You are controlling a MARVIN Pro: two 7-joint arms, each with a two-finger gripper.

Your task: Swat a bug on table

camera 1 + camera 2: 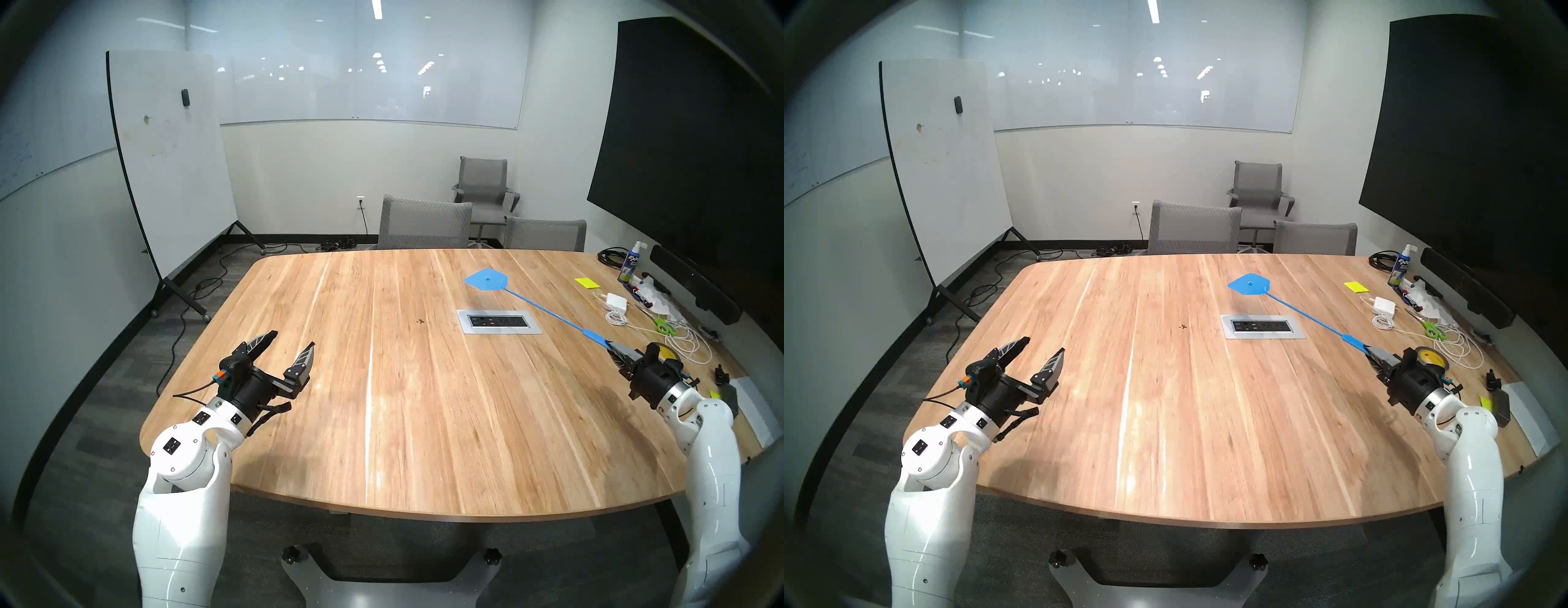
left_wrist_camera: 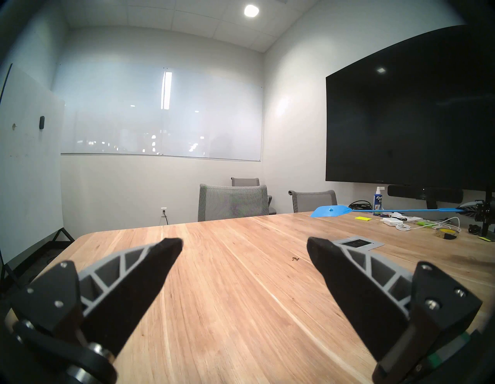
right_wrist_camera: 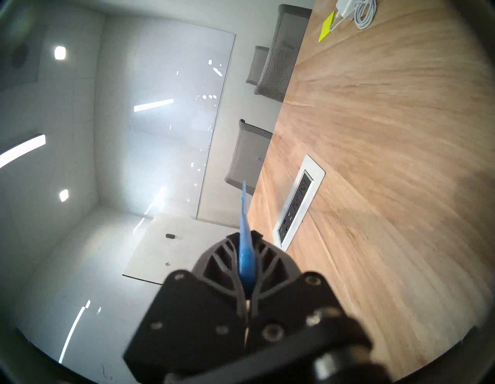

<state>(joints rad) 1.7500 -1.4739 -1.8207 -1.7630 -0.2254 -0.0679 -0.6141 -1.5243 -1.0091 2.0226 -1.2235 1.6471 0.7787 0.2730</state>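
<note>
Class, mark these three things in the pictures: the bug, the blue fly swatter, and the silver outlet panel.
bug [image 1: 420, 321]: head stereo left view, on its dark body.
blue fly swatter [image 1: 487, 281]: head stereo left view, on its flat head.
silver outlet panel [image 1: 499, 321]: head stereo left view, on the dark socket strip.

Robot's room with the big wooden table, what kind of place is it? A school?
Probably an office meeting room, not a school. A long wooden table has gray office chairs at its far side, whiteboards line the walls, and a big dark screen hangs on the right.
</note>
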